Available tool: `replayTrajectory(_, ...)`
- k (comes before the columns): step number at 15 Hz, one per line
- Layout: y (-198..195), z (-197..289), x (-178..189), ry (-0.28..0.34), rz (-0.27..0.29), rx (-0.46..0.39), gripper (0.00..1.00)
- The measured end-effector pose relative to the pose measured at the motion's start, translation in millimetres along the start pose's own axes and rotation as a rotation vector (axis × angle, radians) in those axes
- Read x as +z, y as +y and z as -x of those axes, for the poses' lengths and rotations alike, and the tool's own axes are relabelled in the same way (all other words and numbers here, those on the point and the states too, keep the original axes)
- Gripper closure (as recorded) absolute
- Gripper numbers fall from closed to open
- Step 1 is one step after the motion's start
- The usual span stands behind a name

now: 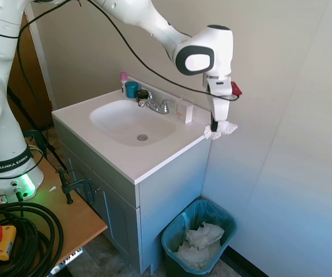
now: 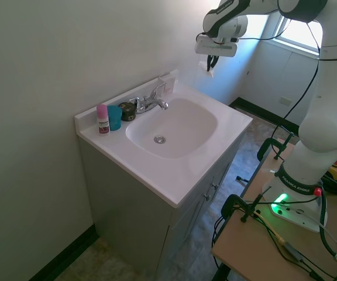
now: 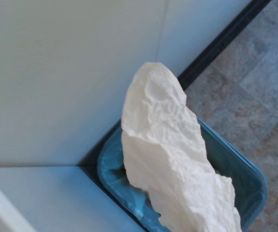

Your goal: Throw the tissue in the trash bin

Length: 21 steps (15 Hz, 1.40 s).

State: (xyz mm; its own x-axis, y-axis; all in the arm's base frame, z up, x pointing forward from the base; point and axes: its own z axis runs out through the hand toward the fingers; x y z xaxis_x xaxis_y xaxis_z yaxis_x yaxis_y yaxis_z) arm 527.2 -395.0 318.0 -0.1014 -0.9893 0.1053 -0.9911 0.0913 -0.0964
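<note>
Tissue in tool above bin.

My glossy white, rounded Franka arm carries a dark oval panel on its wrist housing and a small red tab just below it. My narrow white two-finger gripper ends in dark fingertips. A black band at my base reads "FRANKA EMIKA", above a glowing green light.

In your wrist view the tissue runs off the bottom edge and hides much of the trash bin. In the second exterior view the bin is hidden.
</note>
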Motion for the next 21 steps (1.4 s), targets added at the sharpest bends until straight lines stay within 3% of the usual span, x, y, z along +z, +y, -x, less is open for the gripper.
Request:
replayTrajectory(3,20,-18,38,-0.029,0.039,-0.002,1.00)
replayTrajectory(4,23,-20,46,-0.034,0.047,-0.009,0.00)
replayTrajectory(16,19,-6,55,-0.025,0.053,-0.066,0.00)
replayTrajectory(21,30,-7,28,0.006,-0.006,-0.081,0.00)
